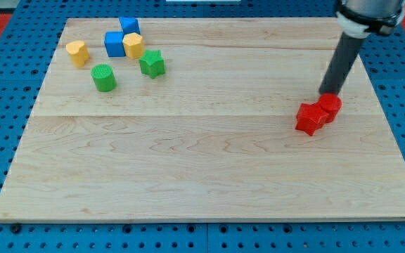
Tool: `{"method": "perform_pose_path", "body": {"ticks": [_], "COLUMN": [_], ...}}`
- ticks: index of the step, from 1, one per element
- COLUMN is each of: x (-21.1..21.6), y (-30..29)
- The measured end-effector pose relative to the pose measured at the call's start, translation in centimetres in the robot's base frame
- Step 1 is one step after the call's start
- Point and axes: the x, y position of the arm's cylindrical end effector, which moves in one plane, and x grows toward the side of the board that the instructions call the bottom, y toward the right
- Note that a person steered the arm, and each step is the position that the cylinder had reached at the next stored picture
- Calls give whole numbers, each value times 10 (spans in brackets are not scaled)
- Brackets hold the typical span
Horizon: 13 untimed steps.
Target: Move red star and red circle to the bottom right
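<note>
Blue pegboard surrounds a pale wooden board (209, 176) that fills most of the camera view.

Near the board's right edge, about halfway down, the red star (309, 119) and the red circle (330, 107) sit pressed together, the circle just to the upper right of the star. Both remain well above the bottom right corner.

My tip (327, 93) rests at the top edge of the red circle, touching it or very nearly so, with the dark rod slanting up toward the top right corner. It is a bare rod with nothing to open or close, and it holds no block.

In the top left corner 6 other blocks cluster: 2 blue blocks (121, 36) close together, a yellow block (133, 46) against them, another yellow block (77, 53) nearer the left edge, a green cylinder (104, 77) below, and a green star (151, 64) to its right.
</note>
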Motion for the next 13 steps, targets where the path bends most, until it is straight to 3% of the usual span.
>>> {"method": "perform_pose_path", "body": {"ticks": [2,5,6,7,8,9,10,11,12,13], "x": [47,98,99,121,109,65,35,-6,-7,21], "y": [-51,-59,-118,-70,-62,-79,-121,-85,-22,16]}}
